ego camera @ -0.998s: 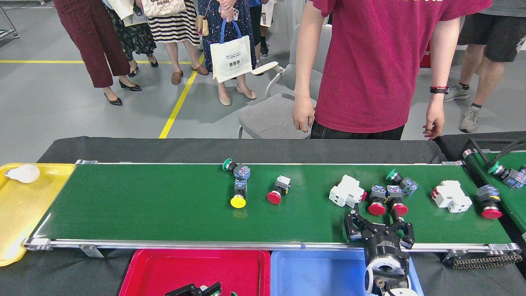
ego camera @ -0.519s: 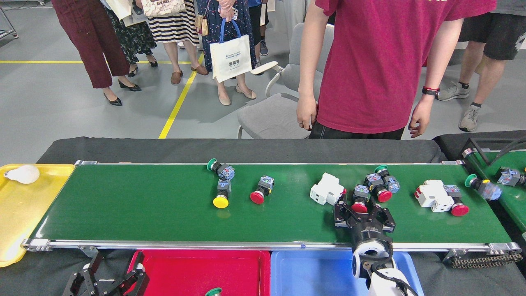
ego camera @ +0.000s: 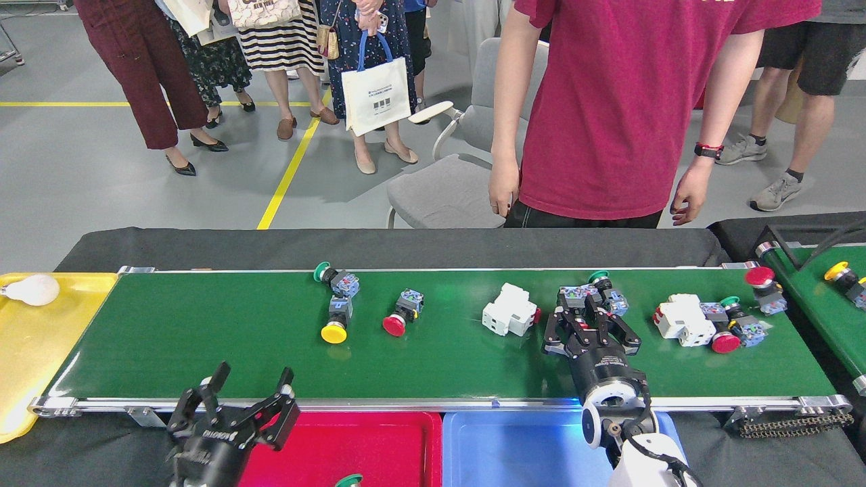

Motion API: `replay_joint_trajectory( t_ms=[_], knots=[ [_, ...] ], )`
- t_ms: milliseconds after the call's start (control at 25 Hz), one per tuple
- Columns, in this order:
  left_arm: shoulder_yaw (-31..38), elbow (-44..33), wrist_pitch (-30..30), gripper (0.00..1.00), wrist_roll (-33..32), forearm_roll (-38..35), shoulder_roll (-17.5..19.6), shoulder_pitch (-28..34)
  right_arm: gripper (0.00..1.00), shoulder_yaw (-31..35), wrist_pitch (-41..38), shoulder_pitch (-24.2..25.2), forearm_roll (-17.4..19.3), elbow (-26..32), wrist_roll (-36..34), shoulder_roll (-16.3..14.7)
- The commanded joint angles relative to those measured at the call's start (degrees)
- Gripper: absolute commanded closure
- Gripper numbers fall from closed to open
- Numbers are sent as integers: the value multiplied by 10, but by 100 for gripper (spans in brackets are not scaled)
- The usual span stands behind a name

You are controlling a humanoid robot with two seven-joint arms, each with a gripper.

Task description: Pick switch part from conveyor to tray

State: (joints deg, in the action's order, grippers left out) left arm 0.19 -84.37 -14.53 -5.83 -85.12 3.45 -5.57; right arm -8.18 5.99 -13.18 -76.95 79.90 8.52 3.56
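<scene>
Since the earlier frames the parts have ridden toward nine o'clock on the long dark-green conveyor belt [ego camera: 270,352], and the right gripper [ego camera: 590,323] has advanced to four o'clock over a cluster of blue-bodied switch parts [ego camera: 587,295]; its jaws straddle them, though whether they grip I cannot tell; the left gripper [ego camera: 252,392] rises at seven o'clock, spread open and empty, beside the red plastic tray [ego camera: 406,446]; a green-capped piece [ego camera: 348,481] already lies there; many remain.
</scene>
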Motion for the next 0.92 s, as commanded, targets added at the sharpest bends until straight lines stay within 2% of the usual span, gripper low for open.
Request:
replay_joint_trajectory(
  t_ms=[0,80,200,319,479,519,559,599,639,679,759,879],
  knots=[
    [-10,20,2,0,-9,-1,4,-30,94,-14,-35,9,14,47,13,0],
    [-11,33,3,0,-9,-1,4,-41,94,-50,-73,35,27,94,18,0],
    [-12,54,6,0,-9,-3,3,-44,93,-102,-123,71,36,126,19,0],
    [-8,99,25,0,-8,-37,-3,-70,93,-153,-159,99,36,130,19,5],
    [-11,192,76,0,-4,-48,0,-136,91,-235,-150,112,36,126,17,8],
    [-8,214,84,1,-3,-48,1,-151,85,-247,-145,113,36,125,18,11],
    [-7,236,99,2,-2,-48,2,-168,65,-259,-131,113,36,123,19,20],
    [-8,260,115,4,-1,-47,3,-183,21,-268,-107,113,32,120,25,33],
    [-7,281,126,17,1,-46,4,-198,3,-274,-82,113,30,120,42,41],
    [-8,288,126,36,7,-46,5,-205,2,-276,-74,109,32,120,56,43],
    [-7,292,118,85,28,-37,7,-203,1,-275,-75,108,34,122,68,43],
    [-7,303,102,97,72,-33,8,-197,1,-274,-74,107,34,125,69,44]
  ],
)
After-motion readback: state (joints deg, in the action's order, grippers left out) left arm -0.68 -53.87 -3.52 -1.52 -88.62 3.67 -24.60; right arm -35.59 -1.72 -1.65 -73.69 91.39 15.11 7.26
